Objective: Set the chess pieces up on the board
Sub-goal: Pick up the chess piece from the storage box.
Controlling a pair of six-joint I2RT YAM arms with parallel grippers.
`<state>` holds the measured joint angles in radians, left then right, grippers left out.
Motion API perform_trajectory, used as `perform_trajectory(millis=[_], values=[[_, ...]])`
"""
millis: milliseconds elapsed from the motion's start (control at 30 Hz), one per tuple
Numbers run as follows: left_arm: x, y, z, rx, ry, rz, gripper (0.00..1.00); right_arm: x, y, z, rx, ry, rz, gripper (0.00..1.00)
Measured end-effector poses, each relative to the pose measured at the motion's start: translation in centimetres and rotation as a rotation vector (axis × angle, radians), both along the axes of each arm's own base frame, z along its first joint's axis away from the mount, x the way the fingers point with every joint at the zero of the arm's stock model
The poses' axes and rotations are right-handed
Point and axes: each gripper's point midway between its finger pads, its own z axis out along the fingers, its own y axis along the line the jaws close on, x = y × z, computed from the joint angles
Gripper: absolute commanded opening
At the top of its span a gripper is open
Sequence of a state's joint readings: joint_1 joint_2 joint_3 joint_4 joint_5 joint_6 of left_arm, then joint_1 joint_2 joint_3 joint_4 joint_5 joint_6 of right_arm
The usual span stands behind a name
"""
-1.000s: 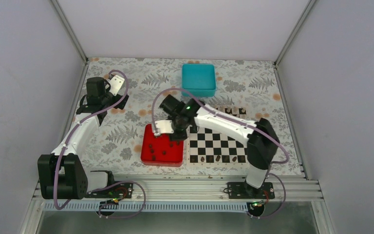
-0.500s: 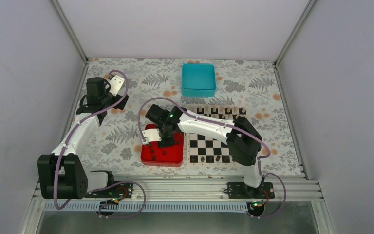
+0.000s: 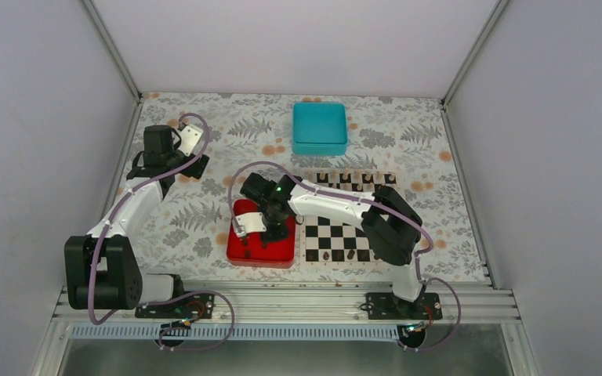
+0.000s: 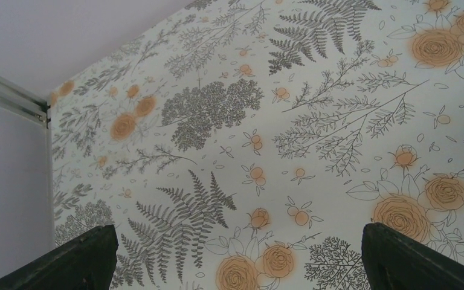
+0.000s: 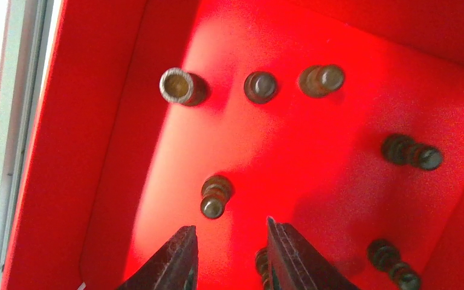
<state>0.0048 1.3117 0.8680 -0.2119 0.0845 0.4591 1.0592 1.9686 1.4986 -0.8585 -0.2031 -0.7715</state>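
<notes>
Top external view: one fern-and-flower patterned bench [image 3: 204,211] carries one black-and-white checkered board [image 3: 337,235], one teal square box [image 3: 320,128] and one red square tray [image 3: 260,262]. Right wrist view shows seven small dark brown chess pieces [image 5: 214,196] on the tray floor. The right fingers [image 5: 175,260] stand narrowly apart above it, gripping nothing; one piece lies just beyond their tips. The left fingers [image 4: 90,260] gape wide over the bench.

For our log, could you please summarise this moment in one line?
right fingers: apart, over dark chess pieces in red square tray | left fingers: open, empty
</notes>
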Motion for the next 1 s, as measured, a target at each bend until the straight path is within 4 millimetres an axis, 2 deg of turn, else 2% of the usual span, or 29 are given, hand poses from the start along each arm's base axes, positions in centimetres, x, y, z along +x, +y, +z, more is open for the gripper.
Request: perform_trajectory(millis=[267,600,833,1000], values=[[0.1,0.0,-1.0,0.002,0.028,0.002,1.0,-0.8,-0.7,-1.4,-0.021,0.055,0.013,0.3],[0.2,0.1,-1.1,0.004,0.028,0.004,1.0,-1.5,-0.8,-4.0,-0.062,0.113,0.028,0.25],[0.2,0.1,-1.1,0.003,0.028,0.004,1.0,-1.3,-0.4,-3.8,-0.048,0.111,0.029,0.23],[0.2,0.1,-1.1,0.004,0.028,0.004,1.0,-1.4,-0.3,-3.8,-0.045,0.112,0.031,0.11]])
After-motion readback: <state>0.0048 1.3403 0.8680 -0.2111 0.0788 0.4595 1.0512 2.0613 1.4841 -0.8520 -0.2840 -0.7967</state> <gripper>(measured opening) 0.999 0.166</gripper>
